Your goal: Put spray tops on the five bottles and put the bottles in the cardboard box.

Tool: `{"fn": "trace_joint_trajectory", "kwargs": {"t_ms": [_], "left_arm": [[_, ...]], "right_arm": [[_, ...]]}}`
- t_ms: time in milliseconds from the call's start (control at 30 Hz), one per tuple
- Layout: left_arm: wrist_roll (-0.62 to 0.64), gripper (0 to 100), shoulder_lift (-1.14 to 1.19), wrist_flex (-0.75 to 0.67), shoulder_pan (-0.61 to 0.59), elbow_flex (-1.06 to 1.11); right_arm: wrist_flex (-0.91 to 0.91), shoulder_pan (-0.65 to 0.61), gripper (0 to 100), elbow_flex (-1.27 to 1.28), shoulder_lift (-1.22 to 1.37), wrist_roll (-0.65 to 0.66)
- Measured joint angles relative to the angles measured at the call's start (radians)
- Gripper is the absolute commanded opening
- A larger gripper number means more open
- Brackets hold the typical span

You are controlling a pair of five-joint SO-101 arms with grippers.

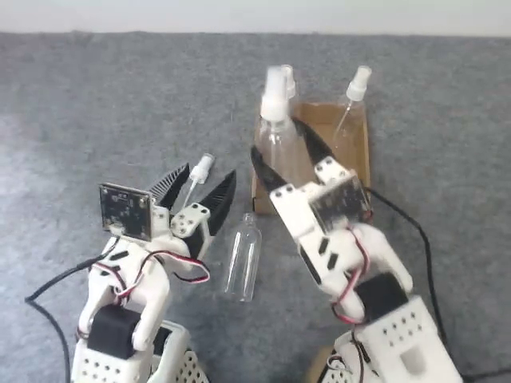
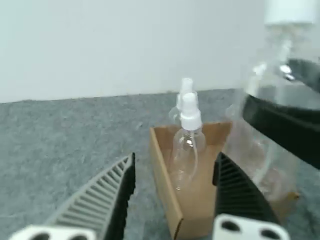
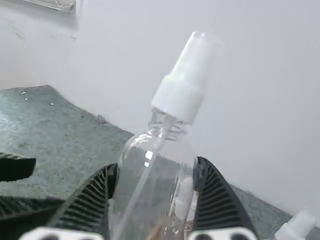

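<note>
- Right claw (image 1: 275, 137) is clamped on a clear bottle (image 1: 277, 120) with a white spray top, held upright above the cardboard box (image 1: 319, 116).
- Three more clear, topped bottles (image 1: 351, 108) are standing in the brown box.
- Left claw (image 1: 207, 174) is spread apart, with a loose spray top (image 1: 200, 169) seen between its fingers from above.
- An uncapped clear bottle (image 1: 243, 255) is lying on the grey desk (image 1: 96, 120) between the arms.
</note>
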Motion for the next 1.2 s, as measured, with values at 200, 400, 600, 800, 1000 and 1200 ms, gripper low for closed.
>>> {"fn": "trace_joint_trajectory", "kwargs": {"t_ms": [200, 400, 600, 800, 1000, 1200], "left_arm": [[-0.061, 28, -0.002, 0.012, 0.094, 0.002], [-0.074, 29, -0.003, 0.012, 0.117, 0.021], [-0.098, 27, -0.009, -0.017, 0.123, 0.055], [-0.109, 27, -0.009, -0.018, 0.124, 0.054], [-0.112, 27, -0.009, -0.018, 0.124, 0.054], [-0.112, 27, -0.009, -0.018, 0.124, 0.054]], "right_arm": [[0.026, 0.0, 0.6, -0.244, 0.344, -0.057], [0.331, -0.057, 0.6, -0.499, 0.511, -0.18], [0.726, -0.146, 0.6, -0.72, 0.514, -0.196], [0.835, -0.15, 0.6, -0.792, 0.514, -0.199], [0.859, -0.143, 0.6, -0.796, 0.512, -0.201], [0.884, -0.084, 0.6, -0.796, 0.437, -0.183]]}}
